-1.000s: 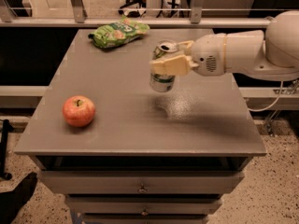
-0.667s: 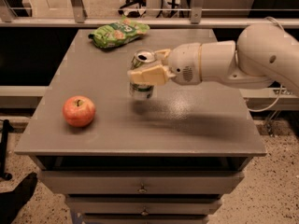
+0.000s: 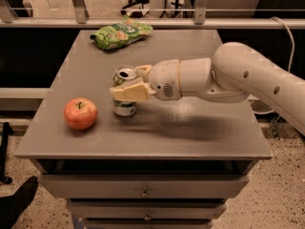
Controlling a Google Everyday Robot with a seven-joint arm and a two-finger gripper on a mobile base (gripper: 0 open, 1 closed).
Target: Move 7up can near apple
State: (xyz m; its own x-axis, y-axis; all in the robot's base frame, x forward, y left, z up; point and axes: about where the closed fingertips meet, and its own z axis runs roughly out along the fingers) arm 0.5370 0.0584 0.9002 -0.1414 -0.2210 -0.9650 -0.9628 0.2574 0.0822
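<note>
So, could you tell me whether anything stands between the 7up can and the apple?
Nothing visible does: the gripper is letting go of the 7up can beside the apple, only bare table between. The green snack bag lies far behind.

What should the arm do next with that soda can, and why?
Probably finish letting go of it beside the apple: the gripper, jaws opening around the 7up can, is above the middle of the table, and a gap separates can from apple.

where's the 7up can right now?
Camera view: the 7up can, being released by the gripper, is near the middle of the table, just beside the apple with a small gap.
</note>
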